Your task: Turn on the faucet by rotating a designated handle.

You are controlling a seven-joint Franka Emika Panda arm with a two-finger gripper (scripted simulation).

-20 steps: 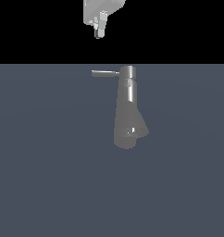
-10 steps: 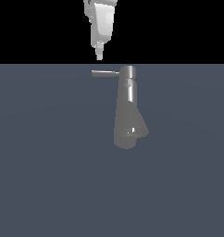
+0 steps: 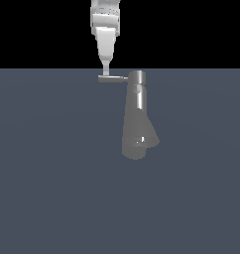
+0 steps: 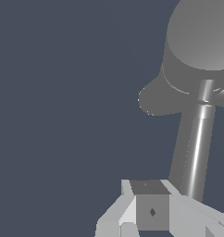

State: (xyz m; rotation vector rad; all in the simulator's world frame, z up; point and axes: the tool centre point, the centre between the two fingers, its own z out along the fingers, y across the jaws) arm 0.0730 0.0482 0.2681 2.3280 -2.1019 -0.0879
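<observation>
Gripper point(image 3: 106, 68) at upper centre of the exterior view, pointing straight down, its tip just above the free end of the handle point(image 3: 112, 78); whether its fingers are spread or pressed together cannot be told. Handle projects horizontally toward the exterior view's left from the top of the faucet point(image 3: 137, 116), which stands mid-frame on the grey surface point(image 3: 47, 173).
</observation>
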